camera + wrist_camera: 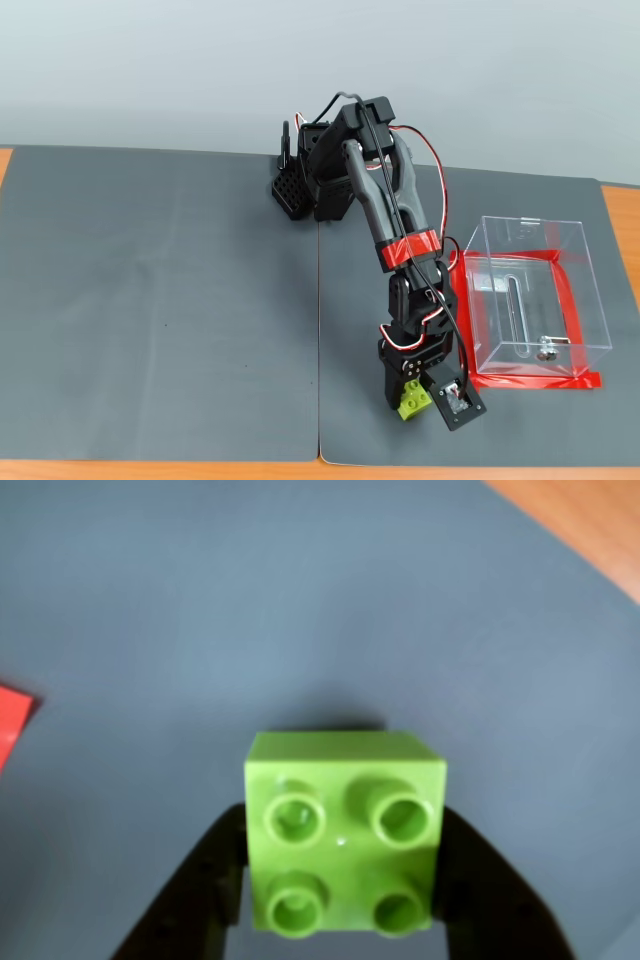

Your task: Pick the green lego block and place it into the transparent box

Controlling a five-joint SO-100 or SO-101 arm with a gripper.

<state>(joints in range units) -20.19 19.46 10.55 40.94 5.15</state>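
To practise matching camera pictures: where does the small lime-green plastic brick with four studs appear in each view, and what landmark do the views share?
Wrist view: the small lime-green plastic brick sits at bottom centre, between the black fingers of the gripper.
Fixed view: the brick is low, right of centre, at the arm's tip, left of the clear plastic box.
Shared landmark: the red tape, at the wrist view's left edge and around the box's base.
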